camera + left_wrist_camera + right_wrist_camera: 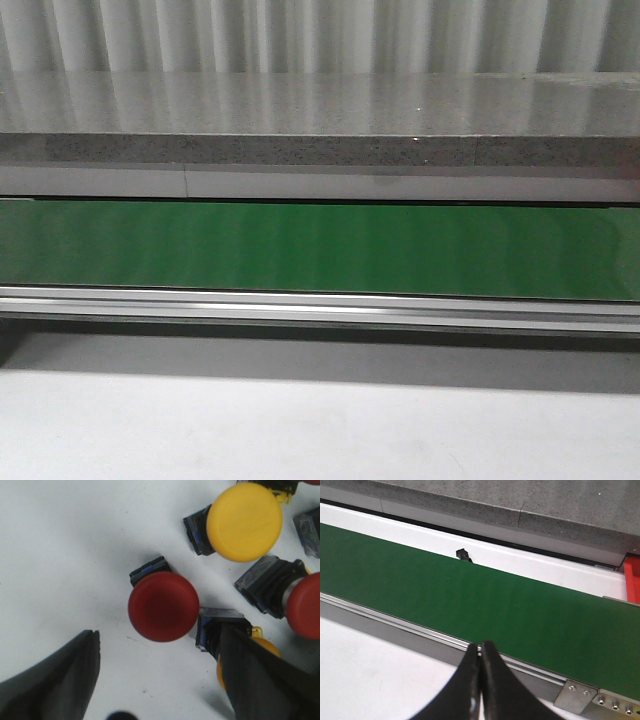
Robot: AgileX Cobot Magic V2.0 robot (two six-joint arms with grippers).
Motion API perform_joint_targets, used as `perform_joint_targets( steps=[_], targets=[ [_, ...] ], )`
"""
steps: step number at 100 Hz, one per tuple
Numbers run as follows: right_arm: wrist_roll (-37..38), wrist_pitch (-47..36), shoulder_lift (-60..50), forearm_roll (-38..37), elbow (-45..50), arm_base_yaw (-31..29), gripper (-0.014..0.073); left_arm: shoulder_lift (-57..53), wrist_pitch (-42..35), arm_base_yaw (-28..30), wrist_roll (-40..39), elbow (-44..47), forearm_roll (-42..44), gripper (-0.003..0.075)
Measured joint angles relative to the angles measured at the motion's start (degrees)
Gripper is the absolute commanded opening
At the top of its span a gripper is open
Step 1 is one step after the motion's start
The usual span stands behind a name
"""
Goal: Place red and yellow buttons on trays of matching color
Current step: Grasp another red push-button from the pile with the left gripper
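white table [60,555], glossy round red button [163,606], black base

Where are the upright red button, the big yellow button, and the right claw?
upright red button [163,606]: left wrist view, centre of its round cap.
big yellow button [244,522]: left wrist view, centre of its yellow cap.
right claw [480,652]: right wrist view, where the two closed fingertips meet.

A green conveyor belt [320,250] runs between a speckled grey stone ledge [320,120] and a white table [300,430].
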Motion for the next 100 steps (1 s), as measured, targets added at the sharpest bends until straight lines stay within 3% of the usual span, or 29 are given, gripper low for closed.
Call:
perform_joint_targets(
  steps=[36,67,100],
  targets=[
    [0.0,0.0,0.0,0.0,0.0,0.0,-0.0066,6.0,-0.3,0.0,0.0,-3.1,-0.3,0.0482],
    [0.0,0.0,0.0,0.0,0.0,0.0,-0.0066,6.3,-1.3,0.0,0.1,-3.1,-0.3,0.0167],
    [0.0,0.0,0.0,0.0,0.0,0.0,-0.0066,1.6,-0.4,-0.2,0.4,-3.1,1.5,0.0122]
  ],
)
